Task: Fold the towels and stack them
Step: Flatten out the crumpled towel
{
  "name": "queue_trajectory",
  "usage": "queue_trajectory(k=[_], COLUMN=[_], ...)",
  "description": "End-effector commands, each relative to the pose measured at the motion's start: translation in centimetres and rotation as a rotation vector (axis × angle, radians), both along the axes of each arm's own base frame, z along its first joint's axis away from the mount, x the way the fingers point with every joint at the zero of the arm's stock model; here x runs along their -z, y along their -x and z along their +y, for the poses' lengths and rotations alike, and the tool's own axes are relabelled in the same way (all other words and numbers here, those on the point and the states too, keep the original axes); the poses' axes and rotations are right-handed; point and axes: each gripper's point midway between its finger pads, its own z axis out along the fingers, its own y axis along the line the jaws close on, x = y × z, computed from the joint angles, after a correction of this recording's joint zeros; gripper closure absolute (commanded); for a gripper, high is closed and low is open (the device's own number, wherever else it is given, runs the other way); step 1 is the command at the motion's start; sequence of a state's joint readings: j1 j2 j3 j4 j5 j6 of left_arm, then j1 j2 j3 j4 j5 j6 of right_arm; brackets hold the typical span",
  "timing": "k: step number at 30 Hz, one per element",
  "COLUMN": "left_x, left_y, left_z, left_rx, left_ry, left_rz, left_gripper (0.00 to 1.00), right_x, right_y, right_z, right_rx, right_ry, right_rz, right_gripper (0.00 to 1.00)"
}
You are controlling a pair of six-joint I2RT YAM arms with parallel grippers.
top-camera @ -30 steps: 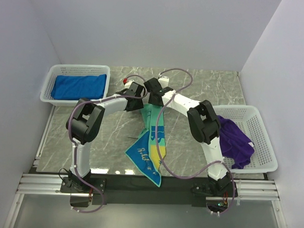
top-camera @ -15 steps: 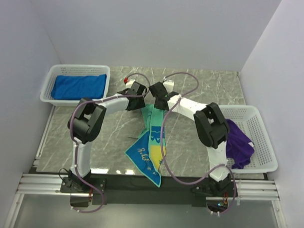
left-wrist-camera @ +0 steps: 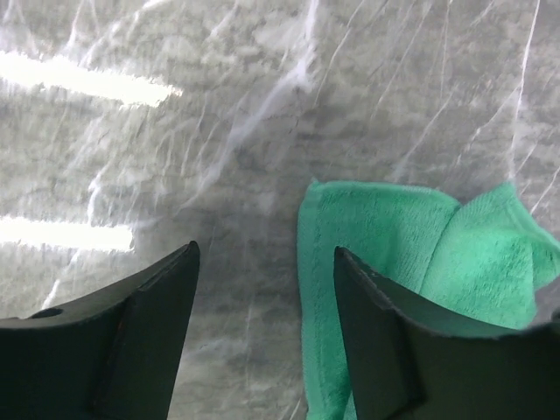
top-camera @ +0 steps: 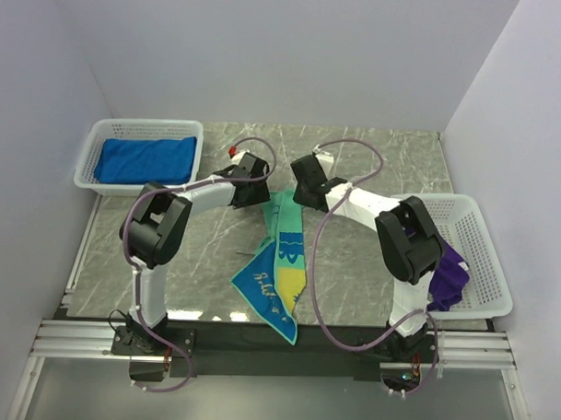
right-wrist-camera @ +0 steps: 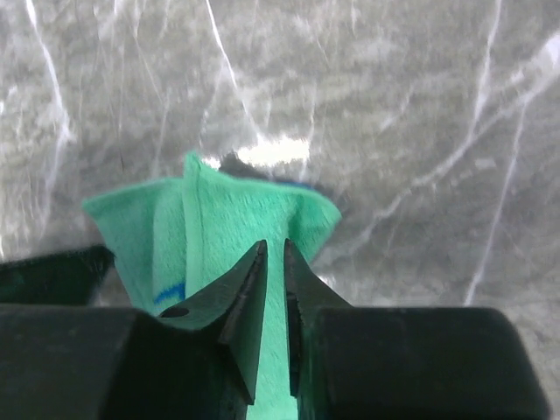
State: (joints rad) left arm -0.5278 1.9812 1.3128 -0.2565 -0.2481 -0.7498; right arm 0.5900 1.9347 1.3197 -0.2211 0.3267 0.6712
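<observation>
- A tabletop with a grey, white-veined marble pattern is seen at the centre of the overhead view.
- It is enclosed on three sides by plain pale walls: a back wall at 12 o'clock, a left wall at 9 o'clock and a right wall at 3 o'clock.
- At 6 o'clock, the near edge is bordered by a black strip and a silver metal rail.
- Below the rail, a flat grey surface is visible.
- Bright streaks of reflected light are shown on the marble in the left wrist view, and a smaller glare patch in the right wrist view.
</observation>
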Motion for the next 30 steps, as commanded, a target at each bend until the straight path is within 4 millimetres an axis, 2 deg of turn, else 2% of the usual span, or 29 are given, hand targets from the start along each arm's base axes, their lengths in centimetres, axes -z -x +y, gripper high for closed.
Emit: queue_trajectory(k=[1,8,12,20,30], left_x=[0.7,2.1,2.6,4.1,5.7], left_y=[-0.5,-1.3,-1.1,-0.4,-0.1], left_z=[-0.6,-1.0,-1.4,-1.6,-2.1], left_rx=[0.015,0.037,0.052,0.056,0.065], left_ry=[-0.020,-0.088,-0.109,-0.150,-0.198], left_rz=[0.024,0.027,0.038,0.074,0.103], left_gripper=[0.32,0.39,0.43,0.62,0.68], right_x=[-4.0,-3.4,-3.2,-3.3,-2.5], right_y=[-0.4,2.0,3.1,4.5,5.3], right_z=[0.4,-0.8,-1.2,-2.0,-2.1], right_rx=[-0.015,-0.035,-0.047,-0.054,-0.071], right_ry=[-0.079,-0.096,-0.110,-0.124,-0.133], right_rz=[-0.097,-0.103,-0.107,-0.122,-0.116], right_gripper=[0.79,0.72,0.57,0.56,0.55])
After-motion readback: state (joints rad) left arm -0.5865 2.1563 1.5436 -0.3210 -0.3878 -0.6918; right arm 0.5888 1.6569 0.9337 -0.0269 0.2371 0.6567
